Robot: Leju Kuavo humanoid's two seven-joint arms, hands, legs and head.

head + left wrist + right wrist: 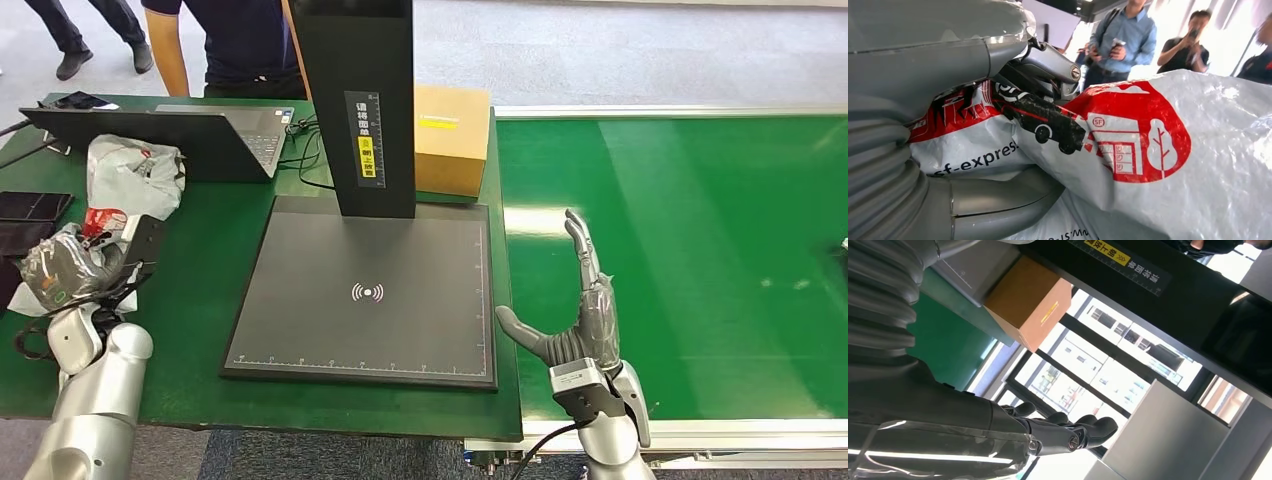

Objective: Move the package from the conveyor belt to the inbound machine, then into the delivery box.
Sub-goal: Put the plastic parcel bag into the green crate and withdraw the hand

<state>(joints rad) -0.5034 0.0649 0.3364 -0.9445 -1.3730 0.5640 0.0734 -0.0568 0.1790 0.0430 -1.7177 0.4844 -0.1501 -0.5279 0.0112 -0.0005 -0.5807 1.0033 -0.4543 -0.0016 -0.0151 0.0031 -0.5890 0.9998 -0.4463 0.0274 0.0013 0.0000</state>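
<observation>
My left hand (82, 318) grips a crumpled grey plastic package (65, 265) with red print, low at the left over the green table, left of the inbound machine. Up close, the package (1158, 165) shows a red SF-express logo, and grey fingers (1048, 125) press across it. The inbound machine is a black scan plate (365, 290) with a black upright column (355, 100). My right hand (585, 310) stands empty, fingers stretched out and thumb apart, at the near edge of the green conveyor belt (700, 250), just right of the plate. The same spread fingers (1068, 432) hold nothing.
A brown cardboard box (452, 135) stands behind the column. A laptop (200, 140) and dark phones (30, 205) lie on the table's left part. People (240, 40) stand beyond the table.
</observation>
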